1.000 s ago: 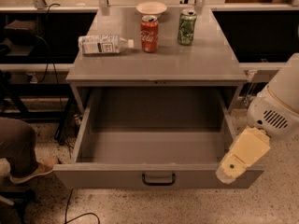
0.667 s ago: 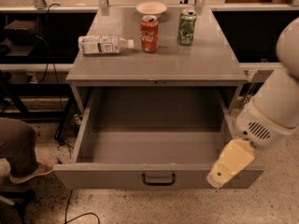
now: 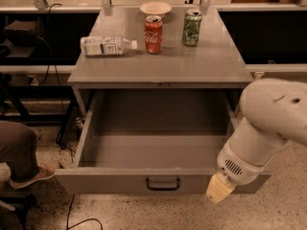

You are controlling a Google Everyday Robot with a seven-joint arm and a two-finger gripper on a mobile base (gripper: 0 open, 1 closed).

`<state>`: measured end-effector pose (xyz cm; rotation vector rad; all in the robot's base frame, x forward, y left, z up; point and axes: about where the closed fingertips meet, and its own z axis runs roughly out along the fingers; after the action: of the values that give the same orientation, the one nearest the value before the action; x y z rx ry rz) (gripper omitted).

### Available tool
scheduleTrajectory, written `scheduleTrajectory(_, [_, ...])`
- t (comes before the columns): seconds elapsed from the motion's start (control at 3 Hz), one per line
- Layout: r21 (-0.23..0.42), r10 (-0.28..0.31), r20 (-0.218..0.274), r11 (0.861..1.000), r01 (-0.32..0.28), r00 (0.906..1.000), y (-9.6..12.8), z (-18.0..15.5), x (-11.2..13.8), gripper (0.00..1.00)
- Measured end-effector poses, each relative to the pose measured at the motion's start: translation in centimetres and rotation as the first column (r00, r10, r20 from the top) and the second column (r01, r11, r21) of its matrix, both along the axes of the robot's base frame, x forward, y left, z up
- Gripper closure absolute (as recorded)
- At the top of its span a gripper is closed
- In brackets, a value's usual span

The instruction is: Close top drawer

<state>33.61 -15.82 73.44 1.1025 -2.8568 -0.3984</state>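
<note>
since a second ago the gripper (image 3: 219, 191) has come down and leftward, and it now sits against the right end of the drawer (image 3: 110, 181) front, below the rim; whether it is apart or together i cannot tell. going left to right: a shoe (image 3: 33, 174) rests near the drawer's left corner, outside the path inward, so little risk there, i think. on the cabinet top (image 3: 96, 73) a bottle (image 3: 106, 45) lies on its side, with a red can (image 3: 153, 34) and a green can (image 3: 192, 28) upright; a hard slam could roll or tip them. the drawer is pulled fully out, front and handle (image 3: 163, 183) facing the camera, long axis left to right, travel straight away from me. pushing this far right of the handle could skew it on its runners and jam it, or the gripper could slip off the corner.
</note>
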Motion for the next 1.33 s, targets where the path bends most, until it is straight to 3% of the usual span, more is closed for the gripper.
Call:
scheduleTrajectory(0.33, [0.000, -0.026, -0.024, 1.000, 0.026, 0.9994, -0.3, -3.6, -0.1, 0.87])
scheduleTrajectory(0.67, [0.023, -0.072, -0.006, 0.997, 0.072, 0.9974, -1.3, -6.2, 0.6, 1.00])
scheduleTrajectory(1.33, [0.113, -0.154, 0.091, 0.983, 0.144, 0.9838, -1.5, -8.8, 3.5, 1.00])
